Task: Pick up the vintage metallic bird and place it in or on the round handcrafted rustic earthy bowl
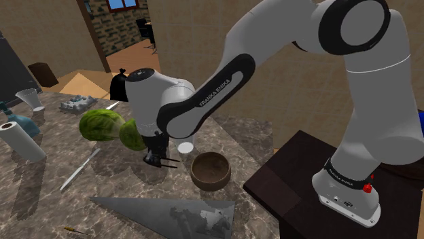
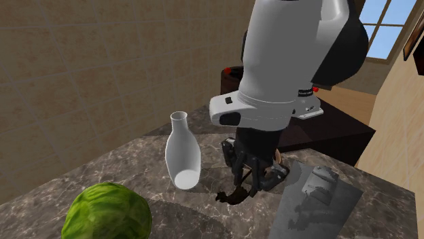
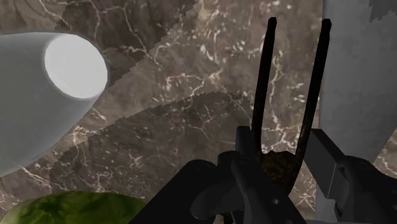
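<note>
Claw [image 3: 284,153]: clamped on the dark bird [image 3: 278,169] by its body for carrying, low over the marble worktop [image 1: 41,197].
Bowl [image 1: 206,182]: brown, upright nearby, mouth open to receive it.

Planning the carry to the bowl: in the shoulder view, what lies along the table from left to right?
From the left: white paper towel roll → green cabbage → black gripper, shut on the dark metallic bird → round brown bowl → dark box stand.
</note>
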Robot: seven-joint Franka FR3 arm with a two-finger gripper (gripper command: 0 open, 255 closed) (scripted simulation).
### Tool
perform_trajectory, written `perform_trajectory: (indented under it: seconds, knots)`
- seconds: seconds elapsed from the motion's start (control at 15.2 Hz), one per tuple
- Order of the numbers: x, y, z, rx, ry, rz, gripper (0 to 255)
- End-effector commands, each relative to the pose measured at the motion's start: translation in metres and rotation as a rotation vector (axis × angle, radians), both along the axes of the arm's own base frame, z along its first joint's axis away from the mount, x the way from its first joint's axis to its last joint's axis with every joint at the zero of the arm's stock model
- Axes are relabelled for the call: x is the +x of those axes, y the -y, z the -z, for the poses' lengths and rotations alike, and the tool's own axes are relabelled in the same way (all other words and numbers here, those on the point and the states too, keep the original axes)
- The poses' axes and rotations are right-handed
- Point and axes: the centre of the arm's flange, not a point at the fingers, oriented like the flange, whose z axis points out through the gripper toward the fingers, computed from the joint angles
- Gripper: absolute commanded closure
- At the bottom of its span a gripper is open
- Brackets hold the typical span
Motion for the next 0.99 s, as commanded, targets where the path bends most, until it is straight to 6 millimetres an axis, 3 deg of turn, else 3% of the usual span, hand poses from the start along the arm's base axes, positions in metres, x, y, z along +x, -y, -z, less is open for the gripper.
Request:
perform_trajectory:
  seconds: [0.0, 0.07, 0.92]
  knots:
    - [0.000, -0.001, -0.010, 0.000, 0.000, 0.000, 255]
    - [0.000, -0.001, -0.015, 0.000, 0.000, 0.000, 255]
    - [-0.103, 0.137, -0.021, 0.000, 0.000, 0.000, 255]
